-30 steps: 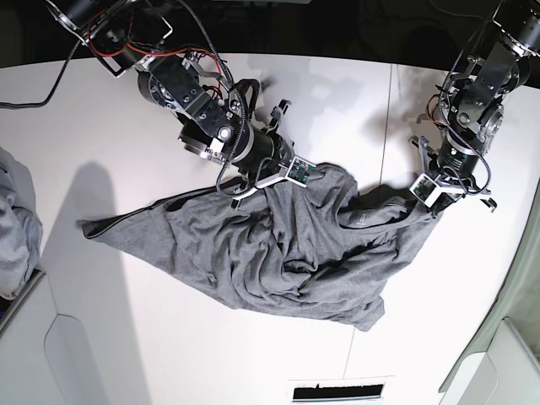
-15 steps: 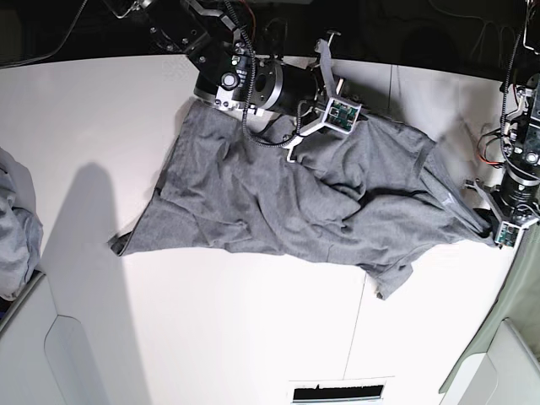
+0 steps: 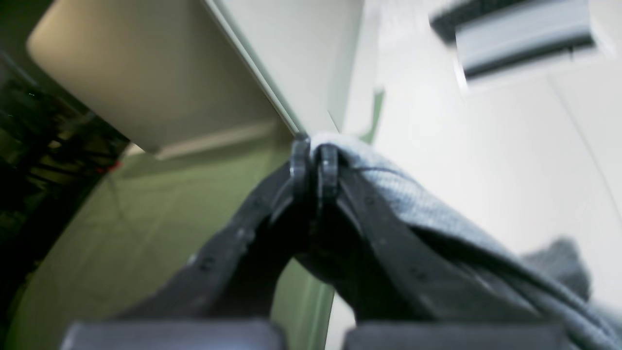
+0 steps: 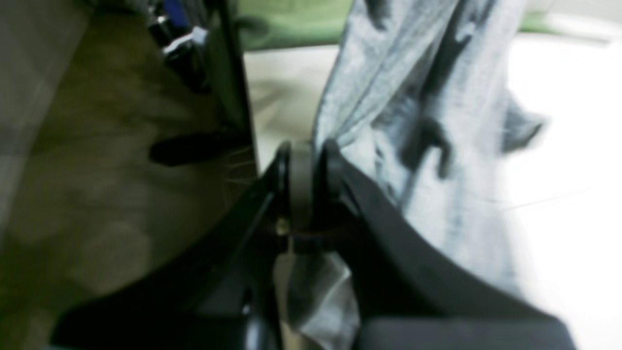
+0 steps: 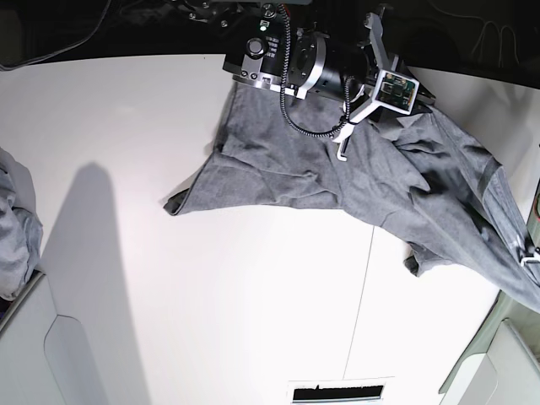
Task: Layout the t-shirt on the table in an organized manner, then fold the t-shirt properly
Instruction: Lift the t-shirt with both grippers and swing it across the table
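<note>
- The t-shirt [image 5: 354,186] is a soft heather-grey knit, stretched in a wide, rumpled band from the upper middle of the base view down to its right edge.
- Its cloth shows deep diagonal creases and folds; one pointed corner reaches out to the left, lying flat on the table [image 5: 211,287].
- The table is a matte white slab with a thin dark seam running down its lower right part.
- The right gripper [image 4: 306,150], at mid-frame in its wrist view, has its two curved black plastic jaws pressed together on a bunched edge of the t-shirt [image 4: 437,121], which hangs in blurred vertical pleats to the right of the jaws.
- In the base view the right arm's round black housing and white bracket sit at the top centre, above the shirt's upper edge.
- The left gripper [image 3: 315,163], mid-frame in its wrist view, is likewise pinched closed on the t-shirt [image 3: 388,189]; a fine ribbed weave shows where the fabric wraps over the right-hand jaw.
- From that grip the cloth drapes down to the lower right of the frame.
- A paler grey-blue cloth heap [image 5: 15,228] lies crumpled at the left edge of the base view.
</note>
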You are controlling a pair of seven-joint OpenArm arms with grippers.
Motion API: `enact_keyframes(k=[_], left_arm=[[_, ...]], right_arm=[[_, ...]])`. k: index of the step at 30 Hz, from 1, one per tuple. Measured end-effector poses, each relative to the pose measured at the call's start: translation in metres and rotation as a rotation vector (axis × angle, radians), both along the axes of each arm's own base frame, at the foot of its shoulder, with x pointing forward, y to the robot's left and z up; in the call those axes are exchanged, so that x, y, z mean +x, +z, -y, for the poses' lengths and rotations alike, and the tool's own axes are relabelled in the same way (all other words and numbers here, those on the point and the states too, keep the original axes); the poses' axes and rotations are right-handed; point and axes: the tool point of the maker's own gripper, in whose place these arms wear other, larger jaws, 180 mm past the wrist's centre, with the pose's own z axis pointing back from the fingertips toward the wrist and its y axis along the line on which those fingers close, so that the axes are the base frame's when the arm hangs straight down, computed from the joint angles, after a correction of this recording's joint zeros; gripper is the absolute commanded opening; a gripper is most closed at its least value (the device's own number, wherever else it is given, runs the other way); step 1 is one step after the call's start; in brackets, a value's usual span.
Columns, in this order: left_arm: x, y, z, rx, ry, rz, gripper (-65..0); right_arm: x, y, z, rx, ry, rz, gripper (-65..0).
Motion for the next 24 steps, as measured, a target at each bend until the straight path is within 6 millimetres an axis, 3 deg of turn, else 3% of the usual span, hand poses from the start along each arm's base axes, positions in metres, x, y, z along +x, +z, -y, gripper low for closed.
enact_keyframes(k=[2,5,9,11,14,18,24], left_arm=[[-0.001,0.027,0.008,0.007,-0.036,0.064,-65.0],[0.007,0.048,0.029,-0.017,-0.134,0.106,-65.0],[0.02,0.075,0.047,-0.062,-0.198,0.185,-65.0],[0.03,0.08,0.067,-0.053,-0.258,0.19,-65.0],[0.048,0.064,0.117,-0.062,-0.401,0.144,-65.0],[0.078,0.023,0.172,-0.093,-0.493,0.066,-65.0],[0.122,-0.04,0.232,-0.166,-0.544,-0.066,-65.0]], right_arm=[[0.006,0.019,0.005,0.032,-0.025,0.028,-65.0],[0.03,0.036,0.022,0.058,-0.135,0.044,-65.0],[0.078,0.062,0.058,0.111,-0.315,0.086,-65.0],[0.099,0.065,0.083,0.111,-0.407,0.104,-65.0],[0.124,0.059,0.121,0.078,-0.532,0.106,-65.0],[0.145,0.05,0.164,0.056,-0.662,0.084,-65.0],[0.16,0.031,0.231,-0.004,-0.853,0.055,-65.0]])
